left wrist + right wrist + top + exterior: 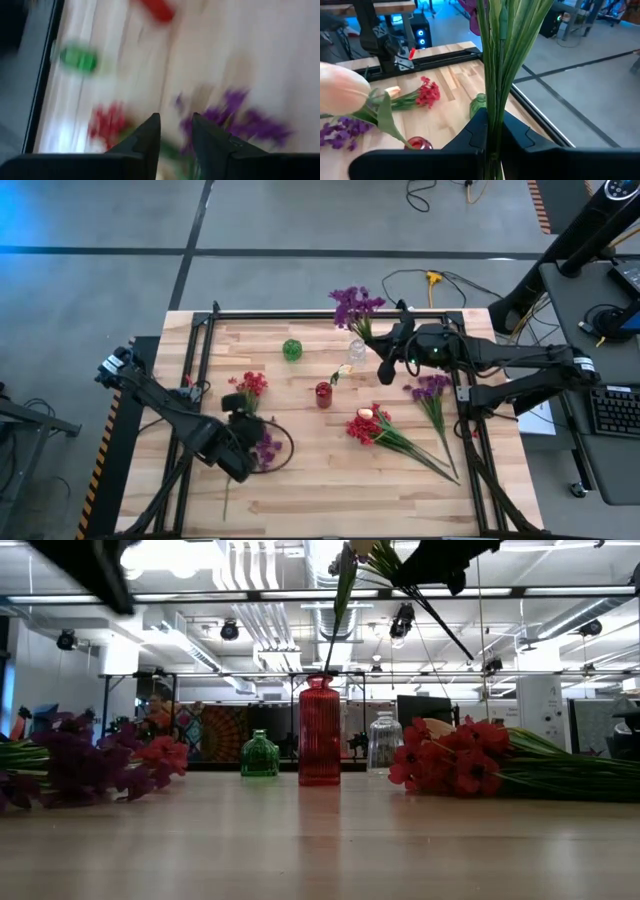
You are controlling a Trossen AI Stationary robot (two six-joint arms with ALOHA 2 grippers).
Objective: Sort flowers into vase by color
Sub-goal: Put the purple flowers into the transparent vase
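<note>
My right gripper (494, 131) is shut on a bunch of purple flowers (355, 305) above the far part of the table, near the clear vase (356, 350). The red vase (323, 394) stands mid-table with a cream-pink flower (340, 92) stuck in it by its stem. The green vase (291, 349) stands left of the clear one. My left gripper (175, 137) is open, well above a purple sprig (267, 448) lying near the table's left front. A red sprig (250, 385), a red bunch (370, 425) and another purple sprig (432, 390) lie flat on the table. My right gripper pinches several green stems (495, 107) of the purple bunch together between its two fingers. The fingers lie across the stems. The bunch is lifted clear of the table and tilted, with its blossoms (352, 302) toward the far edge and the stem ends (455, 640) slanting down.
A black frame (330, 313) runs along the table's far edge and sides. The near half of the wooden table (340, 500) has flowers and stems on it. Loose flowers lie to the left and right of the red vase. A desk with a keyboard (612, 410) stands beyond the right edge.
</note>
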